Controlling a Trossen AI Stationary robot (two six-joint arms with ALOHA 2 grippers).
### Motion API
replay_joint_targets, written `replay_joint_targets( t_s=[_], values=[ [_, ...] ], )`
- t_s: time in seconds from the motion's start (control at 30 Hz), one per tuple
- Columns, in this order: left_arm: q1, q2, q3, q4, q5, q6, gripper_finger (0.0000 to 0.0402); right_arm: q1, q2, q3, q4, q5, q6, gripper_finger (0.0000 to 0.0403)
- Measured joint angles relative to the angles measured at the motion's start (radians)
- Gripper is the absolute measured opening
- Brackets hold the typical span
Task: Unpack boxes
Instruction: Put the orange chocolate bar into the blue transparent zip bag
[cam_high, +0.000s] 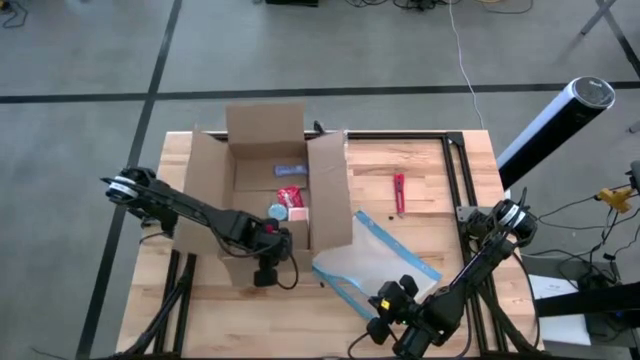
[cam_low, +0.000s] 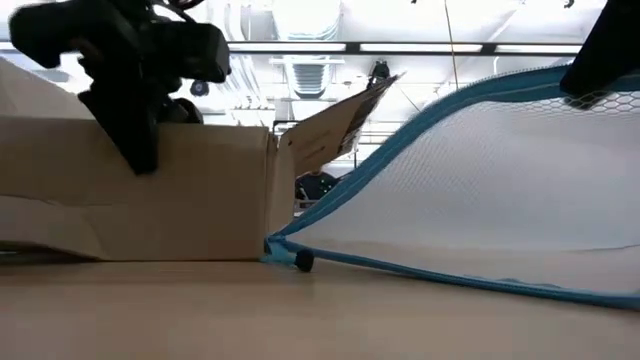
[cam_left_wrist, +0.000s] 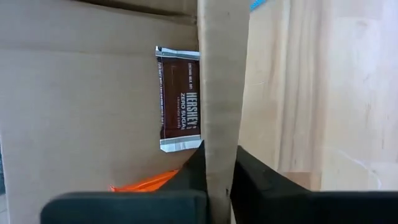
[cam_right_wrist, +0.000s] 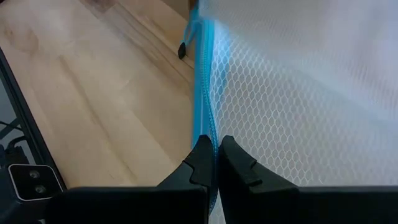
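Observation:
The open cardboard box (cam_high: 215, 190) stands on the wooden table, left of centre, with its flaps spread. Inside it lie a brown chocolate bar (cam_left_wrist: 179, 99), an orange wrapper (cam_left_wrist: 146, 182) and other small packets (cam_high: 289, 198). My left gripper (cam_high: 265, 268) is at the box's near wall, shut on it. A clear mesh pouch (cam_high: 375, 258) with a blue edge lies to the right of the box. My right gripper (cam_high: 385, 302) is shut on its near end. My left gripper pinches the top edge of the box's near wall (cam_left_wrist: 221, 93), one finger (cam_left_wrist: 186, 174) inside the box and one outside. The fingers come from above, pointing down. The box stands on the table. My right gripper pinches the pouch's blue zipper edge (cam_right_wrist: 204, 118) between its two fingers (cam_right_wrist: 239, 162), at the pouch's near end. That end is raised. The pouch slopes down to its far corner (cam_low: 285, 252), which rests on the table against the box.
A small red tool (cam_high: 399, 192) lies on the table, right of the box. A black metal frame (cam_high: 455, 170) runs along the table's far and right sides. Bare wood shows in front of the box (cam_low: 200, 310).

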Motion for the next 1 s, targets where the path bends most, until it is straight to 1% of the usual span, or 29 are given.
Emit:
replay_joint_targets(
  t_s=[0.17,0.3,0.47,0.77,1.0],
  values=[
    [0.000,0.009,-0.008,0.015,-0.035,-0.001,0.0003,0.000,0.000,0.000,0.000,0.000,0.000,0.0000],
    [0.000,0.013,-0.051,0.065,-0.040,-0.004,0.0002,0.000,0.000,0.000,0.000,0.000,0.000,0.0000],
    [0.002,0.008,-0.111,0.150,-0.018,-0.022,0.0002,0.000,0.000,0.000,0.000,0.000,0.000,0.0000],
    [0.002,0.008,-0.121,0.222,0.076,-0.022,0.0000,0.000,0.000,0.000,0.000,0.000,0.000,0.0000],
    [0.002,0.008,-0.127,0.230,0.080,-0.022,0.0000,0.000,0.000,0.000,0.000,0.000,0.000,0.0000]
  ],
)
